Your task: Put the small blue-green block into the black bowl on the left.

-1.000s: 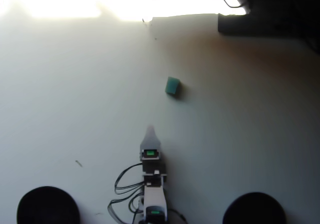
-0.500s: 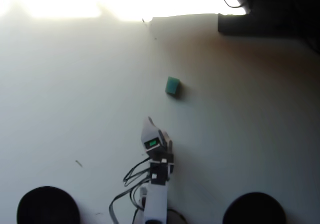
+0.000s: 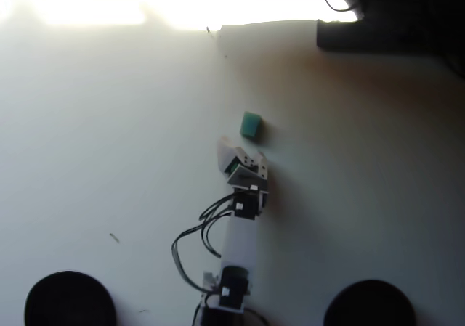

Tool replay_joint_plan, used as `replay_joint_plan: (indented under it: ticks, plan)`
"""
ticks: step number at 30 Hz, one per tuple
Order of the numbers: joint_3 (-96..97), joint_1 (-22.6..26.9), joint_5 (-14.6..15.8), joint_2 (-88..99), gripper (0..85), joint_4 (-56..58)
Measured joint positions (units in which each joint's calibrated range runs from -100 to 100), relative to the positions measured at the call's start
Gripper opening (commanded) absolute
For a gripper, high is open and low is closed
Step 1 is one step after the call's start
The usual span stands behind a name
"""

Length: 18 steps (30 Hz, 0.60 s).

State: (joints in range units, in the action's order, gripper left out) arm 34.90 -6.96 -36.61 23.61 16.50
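Observation:
The small blue-green block (image 3: 251, 125) lies alone on the pale table in the overhead view, a little above centre. My gripper (image 3: 240, 150) is just below it and slightly to its left, a short gap away and not touching it. Its pointed white finger (image 3: 224, 149) reaches up on the left and the other jaw spreads off to the right, so it looks open and empty. The black bowl (image 3: 69, 298) sits at the bottom left corner, far from both the block and the gripper.
A look-alike black bowl (image 3: 370, 304) sits at the bottom right. The arm with its looping cables (image 3: 196, 235) runs up from the bottom centre. Dark equipment (image 3: 378, 17) fills the top right edge, and strong glare washes out the top left.
The arm has stretched up and slightly right, bringing the gripper from mid-table to just below the block. Its jaws look more spread than before. Block and bowls have not moved.

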Motion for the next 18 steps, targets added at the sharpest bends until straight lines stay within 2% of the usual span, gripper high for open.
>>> replay_joint_plan:
  ticks: [12, 18]
  plan:
    - [-11.2, -0.7, -5.8, -10.1, 46.3, 0.0]
    - [-16.3, -0.8, -6.9, -16.7, 46.3, 0.0]
